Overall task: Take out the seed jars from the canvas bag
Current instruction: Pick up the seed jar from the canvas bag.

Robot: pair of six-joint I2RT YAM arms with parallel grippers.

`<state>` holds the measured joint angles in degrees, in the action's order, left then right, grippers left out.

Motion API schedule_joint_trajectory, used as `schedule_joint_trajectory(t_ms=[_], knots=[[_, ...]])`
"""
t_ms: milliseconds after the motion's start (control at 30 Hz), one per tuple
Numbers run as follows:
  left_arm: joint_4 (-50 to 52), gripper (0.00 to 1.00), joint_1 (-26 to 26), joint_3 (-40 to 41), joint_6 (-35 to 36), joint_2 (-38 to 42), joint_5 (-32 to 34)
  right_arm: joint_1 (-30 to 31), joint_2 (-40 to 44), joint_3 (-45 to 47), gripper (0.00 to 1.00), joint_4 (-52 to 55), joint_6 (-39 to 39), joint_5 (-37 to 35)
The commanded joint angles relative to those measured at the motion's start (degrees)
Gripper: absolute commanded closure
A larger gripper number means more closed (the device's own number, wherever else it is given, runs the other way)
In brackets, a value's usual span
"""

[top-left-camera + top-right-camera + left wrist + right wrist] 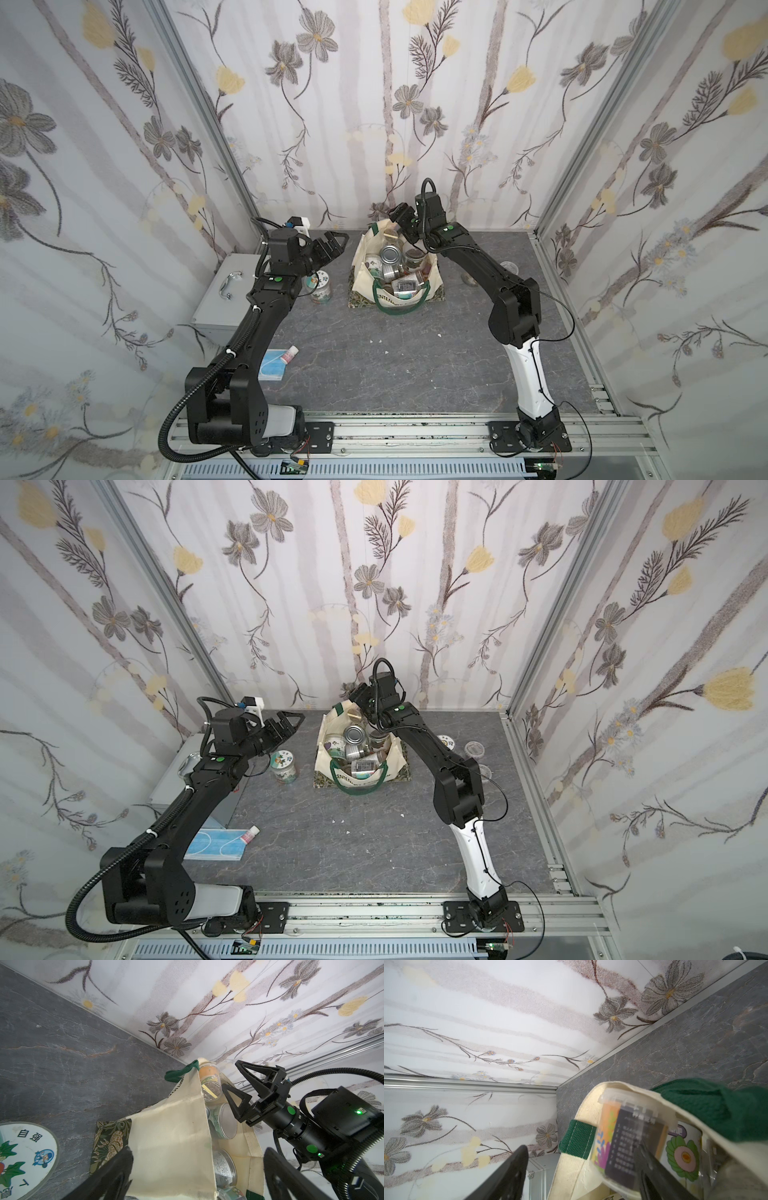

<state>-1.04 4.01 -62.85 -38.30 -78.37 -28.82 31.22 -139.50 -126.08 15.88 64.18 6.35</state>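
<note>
Seed jars filled the canvas bag in both top views, directly under the right gripper, whose jaws stood apart. The left gripper hung wide open beside the bag, with 1 lidded jar upright just below it. From the left wrist, the bag's cream wall sat between the left fingers. From the right wrist, an orange-labelled jar lay at the bag's rim between the right fingers; contact was unclear.

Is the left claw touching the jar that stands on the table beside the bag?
Apart. The left wrist view shows bare table between the open left claw and the jar.
</note>
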Motion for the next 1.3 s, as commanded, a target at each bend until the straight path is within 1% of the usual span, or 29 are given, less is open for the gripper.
schedule_joint_trajectory(t_ms=[0, 333, 533, 833, 900, 1033, 1167, 1233, 1267], knots=[[-2.7, 0.0, 0.0, 0.2, -0.6, 0.5, -0.5, 0.0, -1.1, -0.4, 0.2, -2.6, 3.3, 0.4], [-3.1, 0.0, -0.2, 0.4, -1.0, 1.0, -0.5, 0.4, -4.2, -0.4, 0.2, -3.8, 6.8, 1.8], [-3.4, 0.0, -0.5, 0.5, -1.2, 1.1, -0.8, 0.9, -5.0, -0.4, 0.18, -3.4, 7.8, 2.1], [-3.1, 0.0, 0.0, -0.6, -1.6, -2.1, -2.9, 1.5, -4.0, 0.0, 0.16, -0.3, 8.2, 0.8], [-0.9, 0.0, 1.2, -2.1, -0.3, -3.6, -2.9, 1.5, -3.7, 0.0, 0.16, -0.1, 8.2, 0.8], [8.8, 0.02, 4.3, -7.7, 5.2, -6.9, -1.3, 1.6, -3.2, 0.3, 0.16, 0.3, 8.1, 0.7], [16.8, 0.04, 7.0, -11.5, 9.7, -8.8, 2.5, 1.6, -3.0, 0.4, 0.16, 0.9, 8.5, 0.4], [21.4, 0.05, 8.5, -13.9, 12.2, -10.2, 5.4, 1.7, -2.9, 0.4, 0.16, 1.4, 8.6, 0.3], [23.3, 0.07, 9.0, -15.0, 13.1, -11.1, 6.3, 1.8, -2.7, 0.4, 0.16, 1.7, 8.6, 0.0]])
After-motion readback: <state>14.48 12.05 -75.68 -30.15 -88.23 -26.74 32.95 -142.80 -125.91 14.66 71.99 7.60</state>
